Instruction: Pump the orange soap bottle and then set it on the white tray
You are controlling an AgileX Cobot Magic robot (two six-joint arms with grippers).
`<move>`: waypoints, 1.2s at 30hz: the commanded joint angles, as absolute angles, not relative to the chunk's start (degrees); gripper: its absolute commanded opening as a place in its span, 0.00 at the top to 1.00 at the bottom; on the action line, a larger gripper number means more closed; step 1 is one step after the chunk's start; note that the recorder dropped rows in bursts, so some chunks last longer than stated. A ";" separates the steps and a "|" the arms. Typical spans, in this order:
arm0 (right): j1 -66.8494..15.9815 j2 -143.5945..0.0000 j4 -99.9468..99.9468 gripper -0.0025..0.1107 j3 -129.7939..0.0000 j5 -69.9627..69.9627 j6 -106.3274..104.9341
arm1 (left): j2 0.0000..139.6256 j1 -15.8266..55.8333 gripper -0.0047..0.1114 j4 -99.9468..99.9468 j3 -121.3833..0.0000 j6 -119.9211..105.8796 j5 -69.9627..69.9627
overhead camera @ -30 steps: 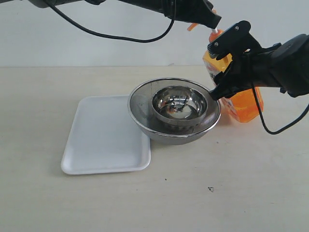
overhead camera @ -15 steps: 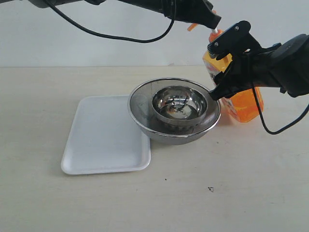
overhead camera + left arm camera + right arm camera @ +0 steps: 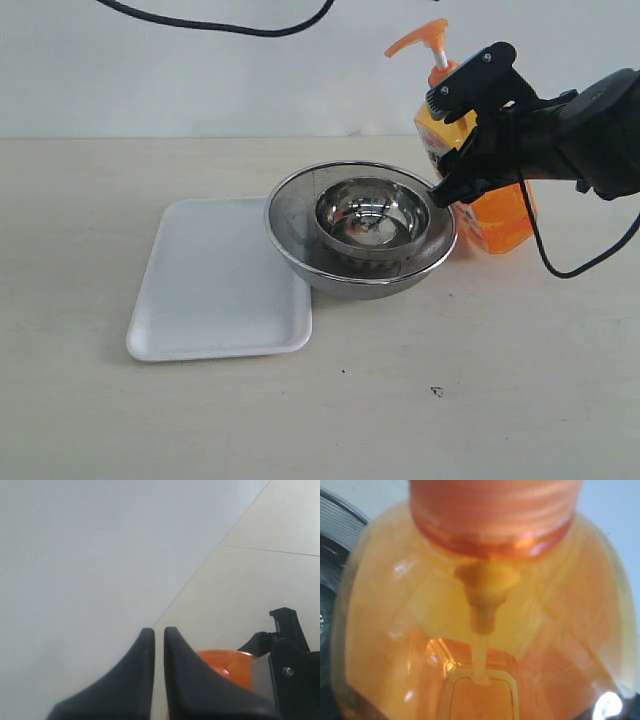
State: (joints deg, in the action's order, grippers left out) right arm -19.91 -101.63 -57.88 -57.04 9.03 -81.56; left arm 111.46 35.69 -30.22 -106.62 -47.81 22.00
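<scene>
So the right end effector (image 3: pixel 438 150) was clamped on the soap bottle (image 3: pixel 500 215), standing on the worktop (image 3: pixel 450 400) right of the bowls (image 3: pixel 360 235). Pumping looked done, so next: lift it over to the tray (image 3: pixel 215 285), lower left.

The orange soap bottle (image 3: pixel 503 215), translucent, pump head raised, stands upright with my right gripper (image 3: pixel 462 125) clasped around it. The white tray (image 3: pixel 215 280) lies flat, well apart.
</scene>
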 commanded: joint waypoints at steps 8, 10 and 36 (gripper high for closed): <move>-19.91 -101.81 -58.57 0.98 -56.71 5.81 -80.81 | 116.83 35.93 0.92 -31.08 -106.46 -47.44 22.29; -19.91 -101.81 -58.57 0.98 -56.71 5.81 -80.81 | 117.20 35.93 0.92 -31.08 -106.46 -47.09 22.29; -19.91 -101.81 -58.57 0.98 -56.71 5.74 -80.81 | 119.76 36.63 0.92 -31.66 -106.46 -47.09 29.66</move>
